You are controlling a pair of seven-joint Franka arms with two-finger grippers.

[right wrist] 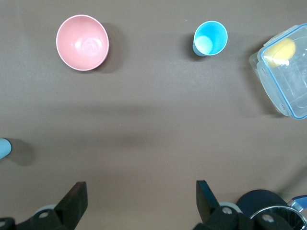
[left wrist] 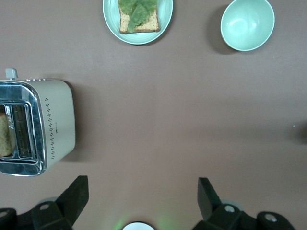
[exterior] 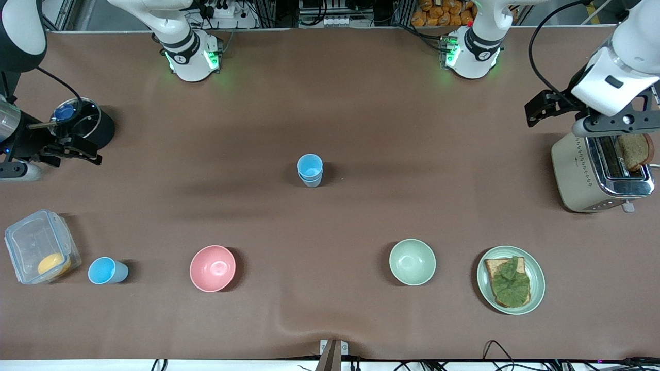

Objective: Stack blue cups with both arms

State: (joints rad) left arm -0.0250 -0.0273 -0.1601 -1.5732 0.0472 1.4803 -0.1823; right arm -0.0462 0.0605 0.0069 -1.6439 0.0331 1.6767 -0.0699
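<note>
As things stand: two blue cups nested (exterior: pixel 310 170), mid-frame front view; looks stacked already.
Lone cup: third blue cup (exterior: pixel 107 271), low in frame twd right arm's end, between clear food box (exterior: pixel 41 246) & pink bowl (exterior: pixel 212 268); upright, apart from both.
Right gripper (right wrist: pixel 141 191): spread wide, empty, over a black pot (exterior: pixel 95 126).
Left gripper (left wrist: pixel 144 191): spread wide, empty, by toaster (exterior: pixel 593 175); arm moving.
Tip (my guess): right arm takes lone cup by rim side away from box, lift straight, centre over stack before lowering.
</note>
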